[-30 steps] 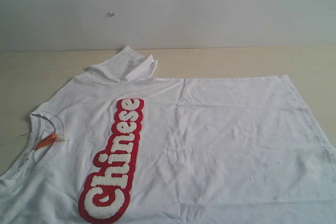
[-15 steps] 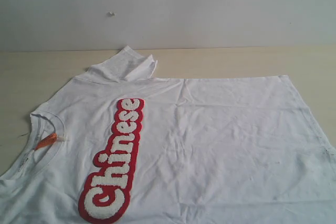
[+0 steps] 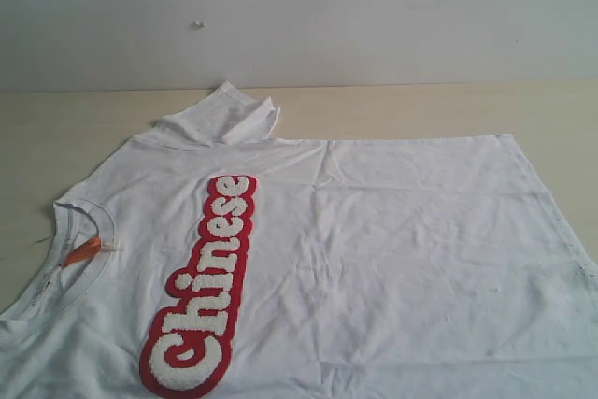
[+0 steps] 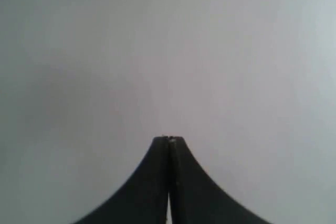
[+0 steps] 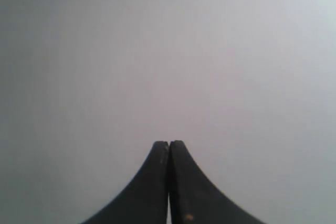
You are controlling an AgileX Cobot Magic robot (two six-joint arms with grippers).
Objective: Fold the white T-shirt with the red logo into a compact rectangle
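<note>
White T-shirt point(image 3: 392, 249) spread flat on table point(image 3: 420, 109), red logo point(image 3: 201, 287) turned up, far sleeve point(image 3: 229, 117) bunched. Left gripper point(image 4: 168, 139) pinched together, empty; right gripper point(image 5: 169, 142) likewise.

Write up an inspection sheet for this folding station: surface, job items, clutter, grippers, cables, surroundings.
Surface: pale wooden table, a bare strip showing behind the shirt.
Job's things: white T-shirt spread flat, front up, not folded; far sleeve crumpled; red logo face up on the chest; orange tag in the collar.
Clutter: nothing seen.
Grippers: left gripper and right gripper both with jaws shut, empty, facing blank grey; neither appears in the exterior view.
Cables: nothing seen.
Surroundings: plain pale wall with one small mark.
</note>
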